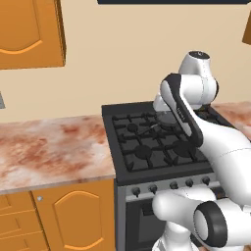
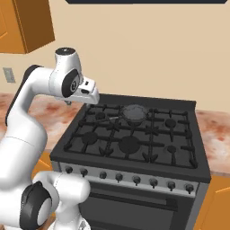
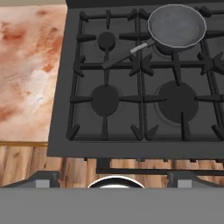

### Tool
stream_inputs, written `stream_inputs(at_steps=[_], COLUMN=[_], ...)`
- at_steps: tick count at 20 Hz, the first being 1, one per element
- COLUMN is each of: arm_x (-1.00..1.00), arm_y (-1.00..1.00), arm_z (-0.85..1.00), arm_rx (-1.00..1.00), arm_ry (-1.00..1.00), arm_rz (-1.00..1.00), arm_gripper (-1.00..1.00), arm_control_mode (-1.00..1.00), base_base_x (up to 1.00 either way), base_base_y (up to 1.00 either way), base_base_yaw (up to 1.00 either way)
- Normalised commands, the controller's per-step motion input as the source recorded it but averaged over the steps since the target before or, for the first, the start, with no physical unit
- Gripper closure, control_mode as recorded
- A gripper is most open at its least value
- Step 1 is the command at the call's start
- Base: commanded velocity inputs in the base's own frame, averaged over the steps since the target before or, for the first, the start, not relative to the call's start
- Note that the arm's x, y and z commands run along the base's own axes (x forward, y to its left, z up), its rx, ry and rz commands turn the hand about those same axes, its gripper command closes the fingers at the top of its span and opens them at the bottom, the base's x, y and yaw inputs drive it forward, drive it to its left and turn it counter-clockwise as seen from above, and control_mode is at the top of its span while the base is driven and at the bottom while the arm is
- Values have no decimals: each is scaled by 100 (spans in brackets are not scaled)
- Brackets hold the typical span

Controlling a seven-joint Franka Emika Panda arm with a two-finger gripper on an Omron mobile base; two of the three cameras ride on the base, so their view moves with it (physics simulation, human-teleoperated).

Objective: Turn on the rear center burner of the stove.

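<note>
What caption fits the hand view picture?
Looking down on the stove, a grey pan sits at the rear center.

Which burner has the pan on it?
The rear center burner, hidden under the grey round pan on the stove; the other burners in view have bare caps, like the front center disc.

Even, bright rendered light; soft faint shadows; no glare; slightly soft, low-resolution edges.
</note>
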Motion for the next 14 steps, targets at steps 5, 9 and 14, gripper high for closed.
stream_inputs(at_steps=[5, 9, 14], arm_x=[0, 0, -23], arm_y=[0, 0, -74], arm_z=[0, 0, -25], arm_rx=[0, 0, 0], arm_ry=[0, 0, -3], arm_rz=[0, 0, -3], arm_gripper=[-100, -100, -100], arm_control_mode=[100, 100, -100], base_base_x=[-1, -2, 0], base_base_y=[14, -3, -9], base_base_yaw=[-1, 0, -1])
